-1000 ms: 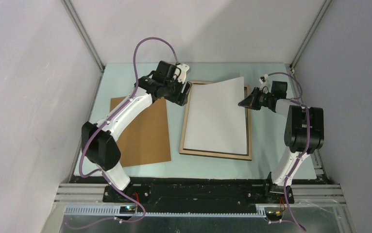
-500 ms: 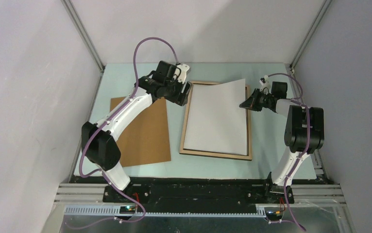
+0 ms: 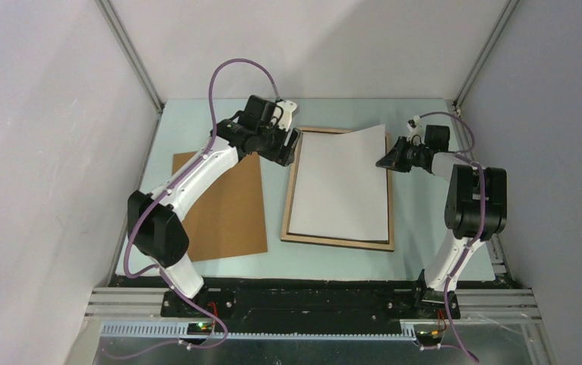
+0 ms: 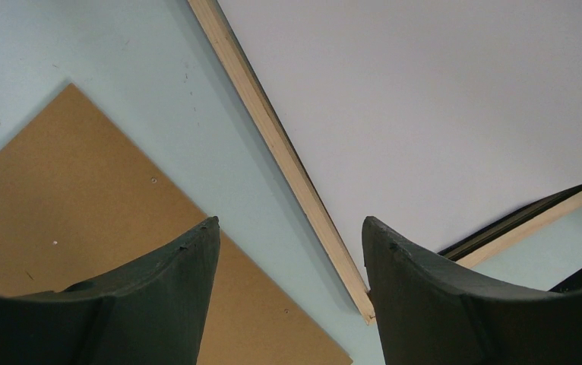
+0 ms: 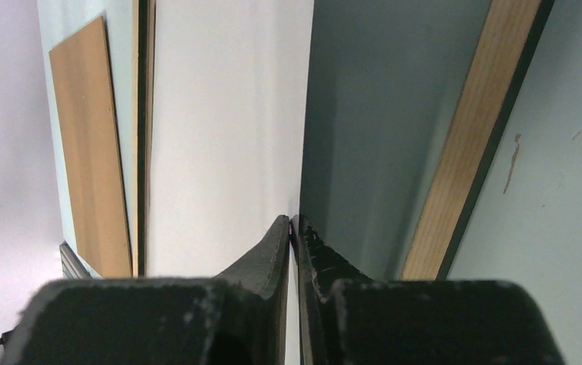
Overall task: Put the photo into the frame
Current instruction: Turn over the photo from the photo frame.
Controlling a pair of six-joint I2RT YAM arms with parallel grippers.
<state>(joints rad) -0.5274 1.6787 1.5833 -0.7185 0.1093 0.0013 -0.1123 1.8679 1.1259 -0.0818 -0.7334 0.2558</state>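
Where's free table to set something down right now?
Free table: near strip before the frame and backing panel; far-left corner behind the panel; strip right of the frame. Crowded: frame's far corners, at the left gripper and right gripper.

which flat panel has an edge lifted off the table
The white photo: the right claw pinches its raised right edge. The frame and brown board lie flat.

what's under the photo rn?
The frame: its light-wood rails show around the photo, which lies white back up. Where the right gripper holds the far right corner up, the pane shows beneath. The rest of the pane is covered.
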